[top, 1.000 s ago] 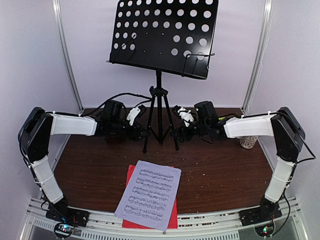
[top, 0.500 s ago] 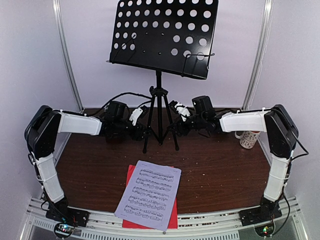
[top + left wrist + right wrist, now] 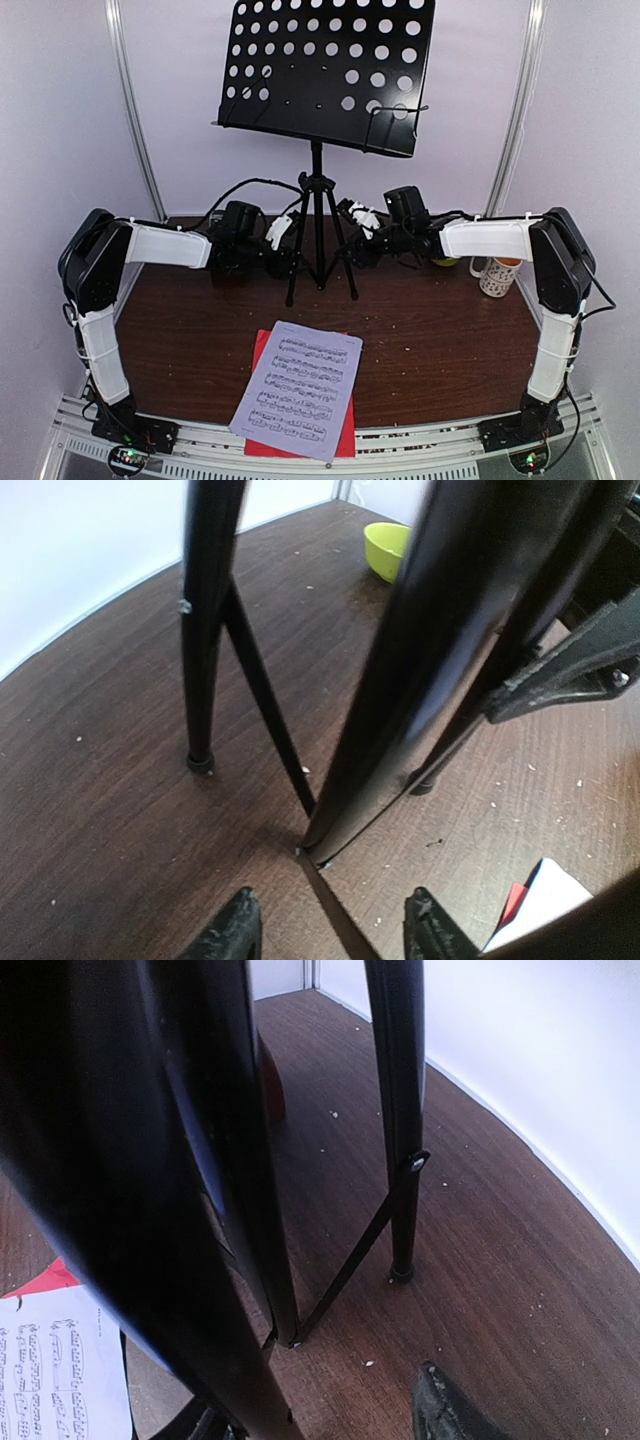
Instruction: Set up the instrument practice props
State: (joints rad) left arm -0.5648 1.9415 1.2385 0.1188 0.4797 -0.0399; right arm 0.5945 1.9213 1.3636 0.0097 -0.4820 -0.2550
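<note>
**Closing in on the stand from both sides**

In the last second both arms have moved inward. The left arm (image 3: 165,245) and the right arm (image 3: 490,240) now bring their jaws close to the tripod legs of the music stand (image 3: 318,215), which is at the back of the bench (image 3: 440,330). The left jaws are apart, with the lower end of the stand's centre post just ahead of them. The right jaws also look apart, beside a leg. Nothing is clamped yet. I judge a two-arm grasp is near. The white sheet (image 3: 297,390) lies over the red sheet (image 3: 260,355) at the front.
</note>
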